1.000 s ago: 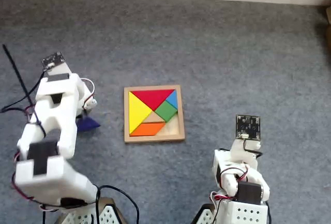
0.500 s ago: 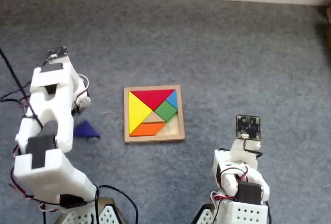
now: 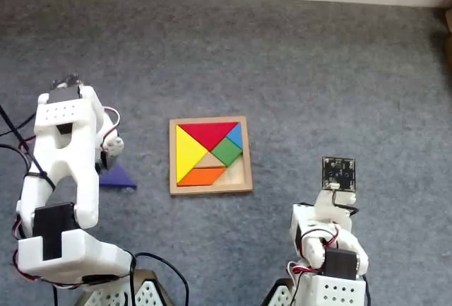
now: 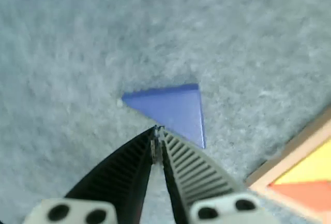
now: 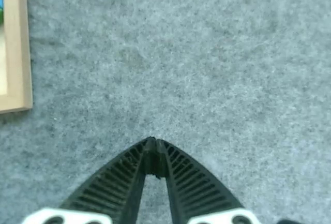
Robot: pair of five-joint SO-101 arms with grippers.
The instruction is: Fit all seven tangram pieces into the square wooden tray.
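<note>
while the right claw [image 5: 151,159] sits pinched together over grey carpet [image 3: 318,73], the left claw [image 4: 156,132], tips together too, hangs at the edge of the blue triangle [image 4: 173,107] lying flat, apart from the wooden tray [image 3: 210,190] holding six coloured pieces [image 3: 191,152].

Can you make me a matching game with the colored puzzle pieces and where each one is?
Pieces:
1. dark blue triangle
2. red triangle
3. orange piece
4. yellow triangle

Places:
A. along the tray's far edge
B. on the carpet, outside the tray
C. along the tray's left side
D. along the tray's near edge

Pairs: 1-B, 2-A, 3-D, 4-C
</note>
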